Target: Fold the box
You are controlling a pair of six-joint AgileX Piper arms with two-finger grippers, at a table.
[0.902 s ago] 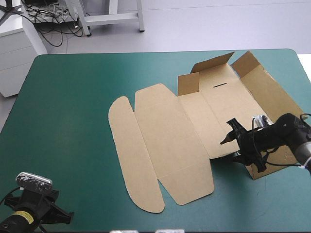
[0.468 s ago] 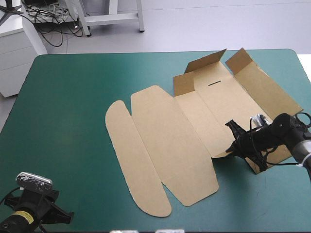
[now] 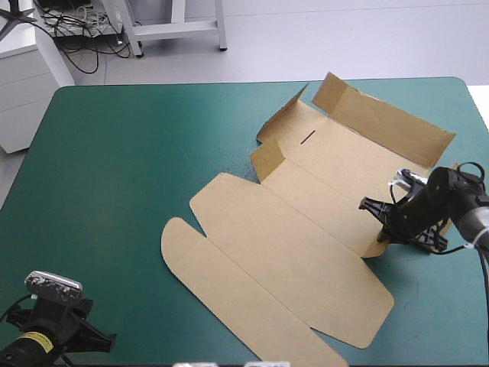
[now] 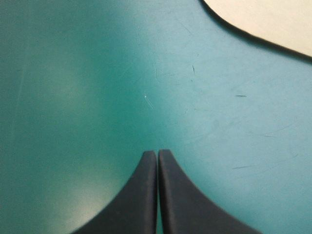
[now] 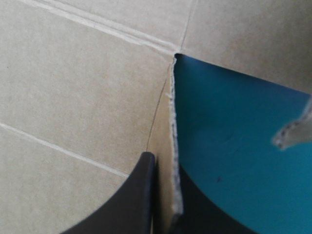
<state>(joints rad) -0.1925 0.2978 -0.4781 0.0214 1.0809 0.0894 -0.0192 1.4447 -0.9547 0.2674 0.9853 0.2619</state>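
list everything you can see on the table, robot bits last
box: 1, brown, cut sheet lying open across the table's middle and right, flaps at its far end raised
table: 1, teal-green cover, under everything
left gripper: 1, black, shut, over bare cover near the near left corner, apart from the box
right gripper: 1, black, shut on the box's edge at its right side

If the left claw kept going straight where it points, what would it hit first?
Probably only the teal-green cover: the left gripper, shut, aims at bare table. The box lies ahead, off to one side.
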